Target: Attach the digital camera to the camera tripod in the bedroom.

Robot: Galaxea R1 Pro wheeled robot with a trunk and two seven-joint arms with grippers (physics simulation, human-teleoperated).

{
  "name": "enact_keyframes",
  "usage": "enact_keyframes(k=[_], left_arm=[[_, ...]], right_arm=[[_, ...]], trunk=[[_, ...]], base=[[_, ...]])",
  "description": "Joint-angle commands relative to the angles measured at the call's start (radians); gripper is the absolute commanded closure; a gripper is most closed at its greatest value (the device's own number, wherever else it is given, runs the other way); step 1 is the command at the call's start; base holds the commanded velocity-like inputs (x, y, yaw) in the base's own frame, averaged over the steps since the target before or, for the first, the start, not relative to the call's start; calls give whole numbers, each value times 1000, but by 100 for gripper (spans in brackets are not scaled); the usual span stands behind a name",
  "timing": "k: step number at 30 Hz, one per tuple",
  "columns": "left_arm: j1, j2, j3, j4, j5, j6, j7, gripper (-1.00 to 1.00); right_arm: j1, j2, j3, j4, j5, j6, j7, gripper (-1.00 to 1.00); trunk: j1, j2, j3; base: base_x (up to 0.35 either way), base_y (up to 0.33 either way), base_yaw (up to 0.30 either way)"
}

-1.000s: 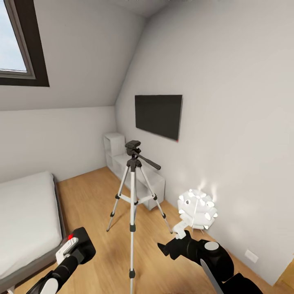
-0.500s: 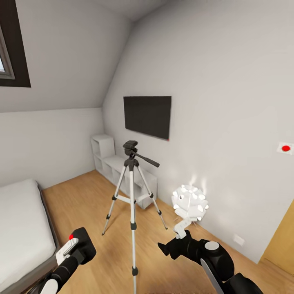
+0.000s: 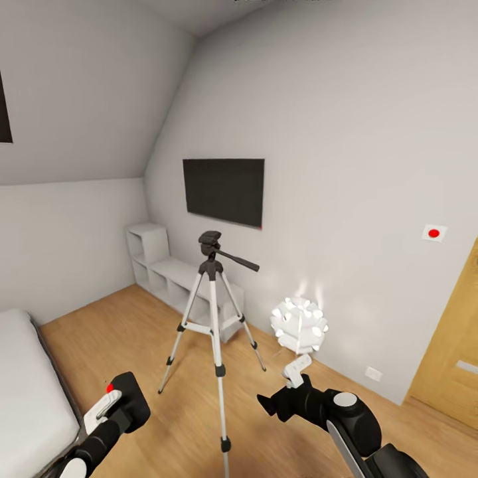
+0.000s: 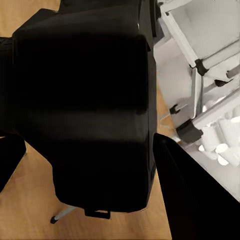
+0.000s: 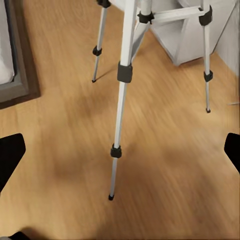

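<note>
Matt black casing on the digital camera point(image 4: 82, 110), smooth, no shine. Silvery metal legs on the camera tripod point(image 3: 214, 312), with dull black plastic joints. Warm light wood floor point(image 5: 165, 150) with fine grain. Smooth matt white walls point(image 3: 345, 133). Glossless black TV point(image 3: 224, 190).

White walls, wood floor point(image 3: 133, 332), wall TV point(image 3: 224, 191), low shelf point(image 3: 174, 279), glowing lamp point(image 3: 299, 325), perhaps door point(image 3: 451, 345).
</note>
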Motion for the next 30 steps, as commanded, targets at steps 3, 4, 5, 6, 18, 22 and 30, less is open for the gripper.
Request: enact_keyframes(k=[3,4,5,6,18,22,30], left_arm=[[9,5,66,-1,14,5,1,100],[11,4,83,-1,15,5,-2,100],[12,3,98,-1,15,5,-5,100],[15,2,137,1,13,5,-29,100],[17,1,158,6,11,5,-42,100],[17,1,159,6,10,5,-43,100],[17,1,159,6,9,5,-43,100]], right_arm=[[-1,-3,1,-1,-7,5,-3,-100],[-1,-3,1,-1,-7,5,-3,-100],[-1,-4,1,-1,-7,5,-3,-100],[-1,-5,1,-1,-8,4,-3,-100],[-1,-5,1,-1,-8,4,-3,-100],[-1,-5,1,-1,-8,4,-3,-100],[-1,-5,1,-1,-8,4,-3,-100]], trunk=[[0,-1,2],[0,-1,2],[0,-1,3],[0,-1,4],[0,-1,12],[0,-1,14],[0,-1,20]], base=[[-1,325,-252],[0,325,-252],[0,325,-252],[0,325,-252],[0,325,-252],[0,325,-252],[0,325,-252]])
